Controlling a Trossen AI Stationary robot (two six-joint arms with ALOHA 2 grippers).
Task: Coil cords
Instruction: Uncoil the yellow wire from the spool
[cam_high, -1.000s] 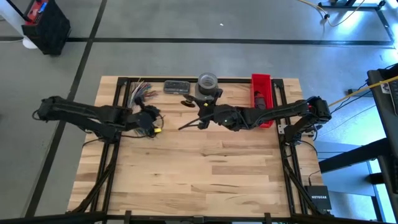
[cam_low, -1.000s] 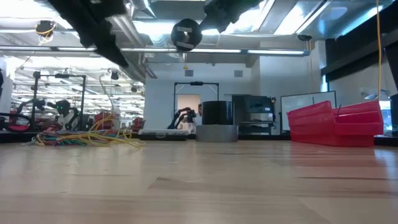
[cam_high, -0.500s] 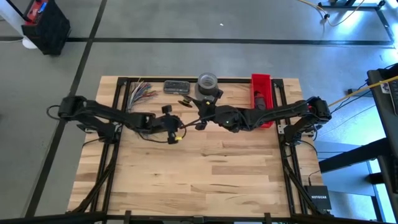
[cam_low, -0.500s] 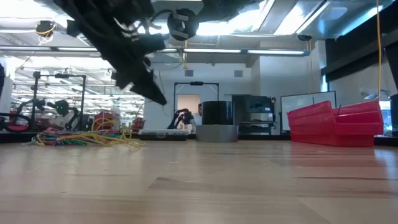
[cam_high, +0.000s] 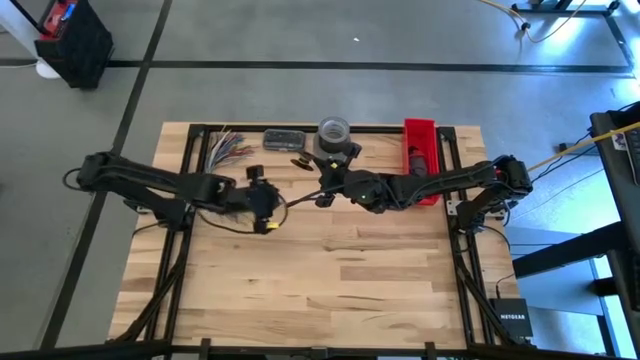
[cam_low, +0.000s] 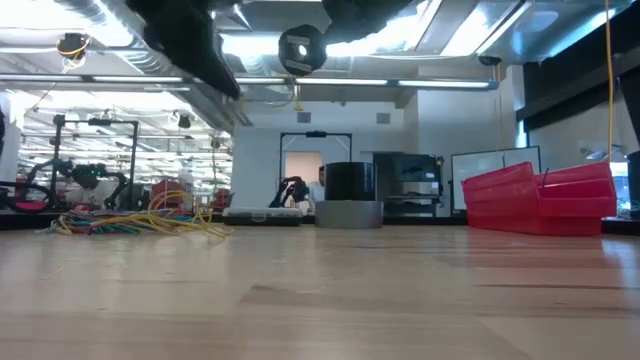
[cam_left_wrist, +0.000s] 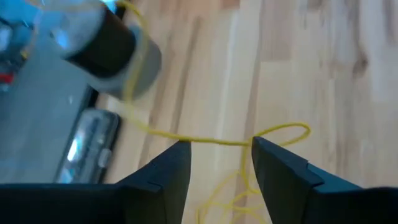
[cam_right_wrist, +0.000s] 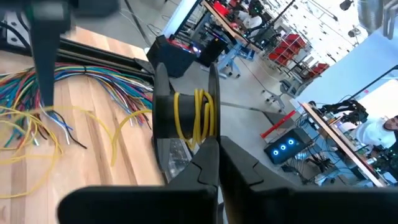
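Two fingers of the left gripper (cam_left_wrist: 217, 163) have just parted, yellow cord (cam_left_wrist: 205, 138) slack between them; right gripper (cam_right_wrist: 214, 163) stays clenched on the spool (cam_right_wrist: 193, 115), near the tabletop's far edge. Regrasp likely.

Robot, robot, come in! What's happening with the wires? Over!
Left tool open above loose yellow wire. Right tool shut by black spool, yellow wound on. Wire pile waiting, far-left corner.
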